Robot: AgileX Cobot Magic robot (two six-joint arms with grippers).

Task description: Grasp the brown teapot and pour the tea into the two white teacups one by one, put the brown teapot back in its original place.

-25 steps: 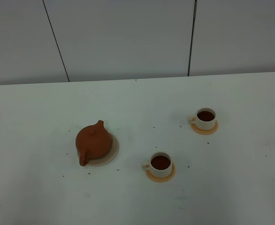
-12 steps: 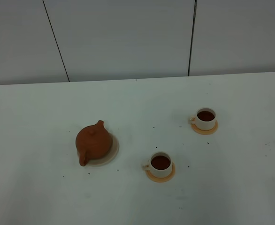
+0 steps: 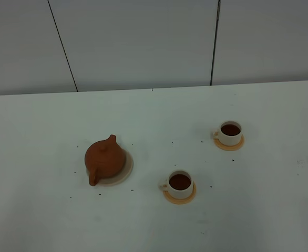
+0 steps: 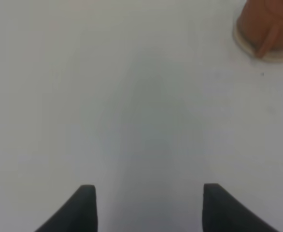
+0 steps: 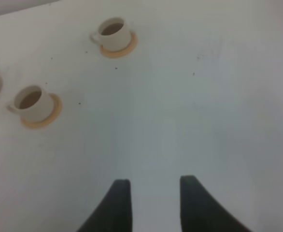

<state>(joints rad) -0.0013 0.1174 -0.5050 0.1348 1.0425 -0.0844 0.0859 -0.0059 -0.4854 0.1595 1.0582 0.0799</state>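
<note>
On the white tabletop, the brown teapot is sitting upright on its pale saucer, a squat terracotta pot with a knobbed lid. To its right, the two white teacups are standing on orange coasters, the nearer cup and the farther cup both showing dark tea inside. The left gripper is hanging over bare tabletop with its jaws spread wide and empty, the teapot well apart from it. The right gripper is holding nothing, its jaws parted by a narrow gap, both cups lying well apart from it.
</note>
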